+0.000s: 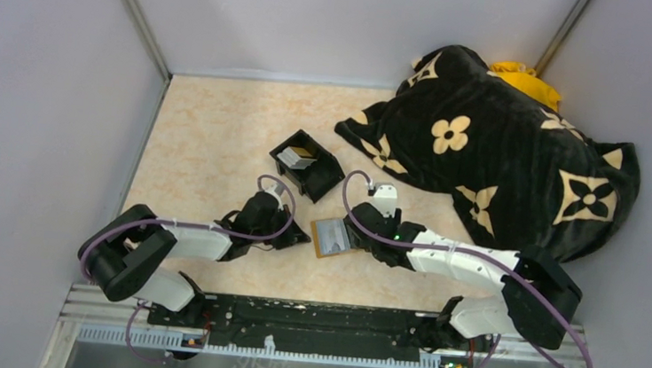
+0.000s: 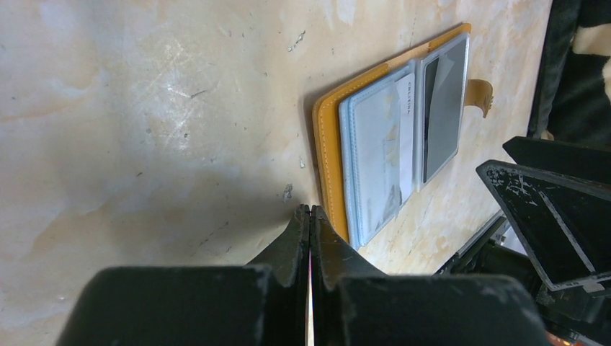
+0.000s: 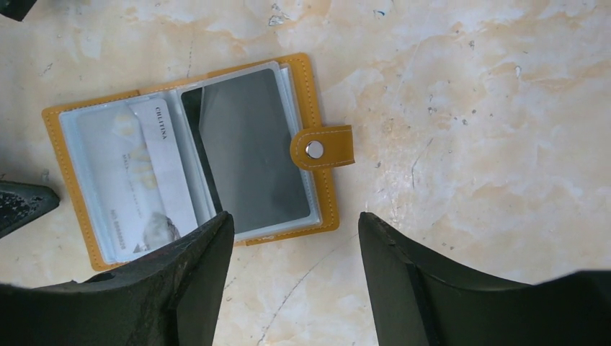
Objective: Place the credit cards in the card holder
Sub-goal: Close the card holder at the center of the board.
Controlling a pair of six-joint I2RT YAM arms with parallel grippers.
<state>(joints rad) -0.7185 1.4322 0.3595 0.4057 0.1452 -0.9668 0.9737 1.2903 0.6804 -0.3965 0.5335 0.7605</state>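
The card holder (image 1: 333, 236) lies open and flat on the table between my two grippers, with its snap tab (image 3: 322, 147) out to one side. It also shows in the left wrist view (image 2: 328, 144) and the right wrist view (image 3: 248, 151). A pale credit card (image 3: 162, 169) sits in its left pocket, one edge sticking out toward the fold; the card also shows in the left wrist view (image 2: 405, 137). More credit cards (image 1: 298, 157) lie in the black box. My left gripper (image 2: 310, 209) is shut, its tip at the holder's outer edge, with nothing showing between the fingers. My right gripper (image 3: 295, 223) is open and empty above the holder's near edge.
A black oblong open-topped box (image 1: 316, 176) stands just behind the holder. A large black blanket with tan flower prints (image 1: 503, 155) covers the back right, with something yellow (image 1: 523, 79) behind it. Grey walls close in the table on the left, back and right.
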